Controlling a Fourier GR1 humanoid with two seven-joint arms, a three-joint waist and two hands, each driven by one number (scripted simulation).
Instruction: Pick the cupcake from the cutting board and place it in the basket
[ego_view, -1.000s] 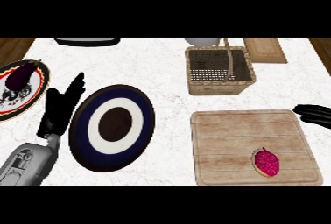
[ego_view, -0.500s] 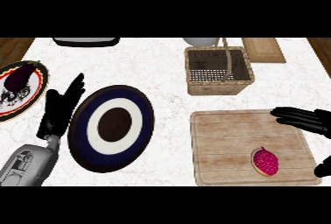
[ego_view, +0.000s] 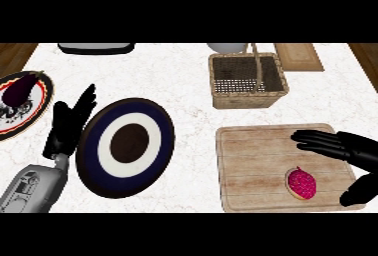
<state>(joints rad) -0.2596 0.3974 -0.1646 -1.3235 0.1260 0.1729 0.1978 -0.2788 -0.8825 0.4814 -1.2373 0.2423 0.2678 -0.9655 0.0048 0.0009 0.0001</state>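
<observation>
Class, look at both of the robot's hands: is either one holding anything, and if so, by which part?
Nothing is held. The right hand is open above the cutting board, apart from the cupcake. The left hand rests open beside the blue plate.

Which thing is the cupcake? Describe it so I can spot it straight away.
Find the wooden cutting board at the counter's right, below the wicker basket. The cupcake lies on its lower right part, beside the right hand: the only thing on the board, small, oval, pink-red.
</observation>
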